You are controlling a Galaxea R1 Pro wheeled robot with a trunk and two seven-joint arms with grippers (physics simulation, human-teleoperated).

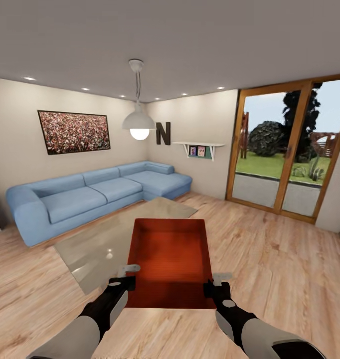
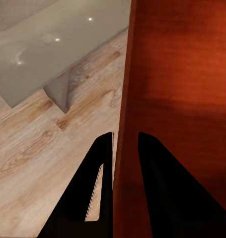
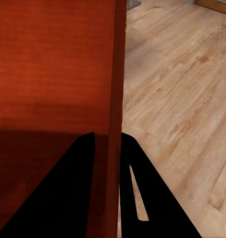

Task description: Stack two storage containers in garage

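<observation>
Both our grippers clamp one storage container between them, above the living-room floor.

Our left gripper [image 2: 125, 144] pinches the left wall of the storage container [image 1: 171, 262], one finger on each side; our right gripper [image 3: 108, 141] does likewise on the right wall. Below lie the wood floor [image 1: 269, 259] and a pale coffee table [image 1: 97, 247]; beyond stand a blue sofa [image 1: 90, 192] and glass doors [image 1: 284, 149].

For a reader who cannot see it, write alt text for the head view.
Both grippers, left and right, hold an orange-red storage container by its side walls above a light wood floor. A blue sofa stands behind.
</observation>
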